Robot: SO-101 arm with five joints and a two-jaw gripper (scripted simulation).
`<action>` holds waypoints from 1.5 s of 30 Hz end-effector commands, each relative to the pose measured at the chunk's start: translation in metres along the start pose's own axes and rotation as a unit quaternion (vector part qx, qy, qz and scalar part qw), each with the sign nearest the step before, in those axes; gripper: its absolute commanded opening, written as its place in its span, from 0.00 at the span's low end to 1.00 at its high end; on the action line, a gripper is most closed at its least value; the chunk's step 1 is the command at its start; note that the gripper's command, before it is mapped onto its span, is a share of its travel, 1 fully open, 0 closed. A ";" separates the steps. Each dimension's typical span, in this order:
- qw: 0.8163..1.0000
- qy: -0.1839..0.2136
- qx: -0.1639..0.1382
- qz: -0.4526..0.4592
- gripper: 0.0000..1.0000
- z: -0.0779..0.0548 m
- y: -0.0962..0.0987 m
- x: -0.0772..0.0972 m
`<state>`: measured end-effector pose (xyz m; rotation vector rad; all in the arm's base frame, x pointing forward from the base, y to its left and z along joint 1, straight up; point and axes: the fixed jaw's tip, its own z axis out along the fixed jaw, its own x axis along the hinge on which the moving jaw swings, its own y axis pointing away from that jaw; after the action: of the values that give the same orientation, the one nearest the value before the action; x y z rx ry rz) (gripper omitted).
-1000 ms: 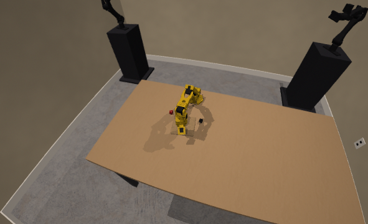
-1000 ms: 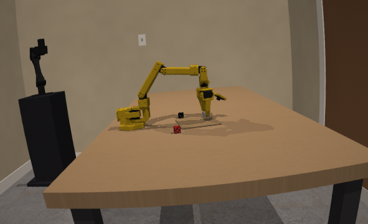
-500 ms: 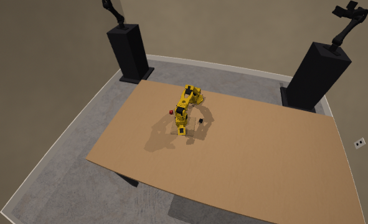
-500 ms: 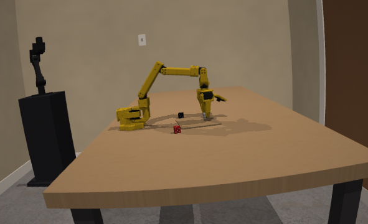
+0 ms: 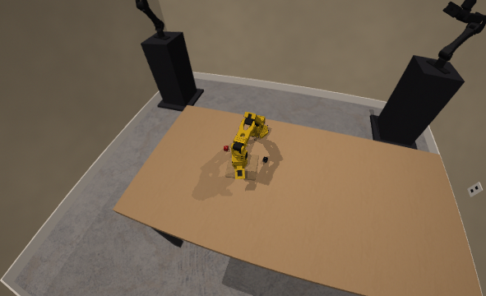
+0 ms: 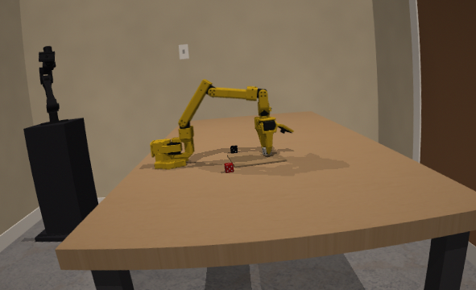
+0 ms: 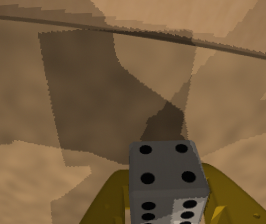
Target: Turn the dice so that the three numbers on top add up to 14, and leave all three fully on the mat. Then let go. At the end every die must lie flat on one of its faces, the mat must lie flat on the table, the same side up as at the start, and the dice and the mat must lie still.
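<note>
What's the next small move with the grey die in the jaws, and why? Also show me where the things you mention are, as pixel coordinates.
Probably ease the jaws down a little before letting go of the grey die (image 7: 164,165): it is gripped low over the mat (image 5: 252,164) (image 6: 258,162) (image 7: 14,90), and whether its underside already touches is hidden.
</note>
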<state>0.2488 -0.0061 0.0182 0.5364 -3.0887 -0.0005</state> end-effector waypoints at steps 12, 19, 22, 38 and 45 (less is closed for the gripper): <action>1.000 -0.016 0.006 -0.008 0.01 -0.001 0.001 -0.005; 1.000 -0.016 0.006 -0.008 0.08 -0.001 0.001 -0.005; 1.000 -0.016 0.006 -0.008 0.10 -0.001 0.001 -0.005; 1.000 -0.016 0.006 -0.008 0.17 -0.001 0.001 -0.005; 1.000 -0.016 0.006 -0.008 0.22 -0.001 0.001 -0.005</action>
<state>0.2494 -0.0061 0.0145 0.5370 -3.0919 0.0007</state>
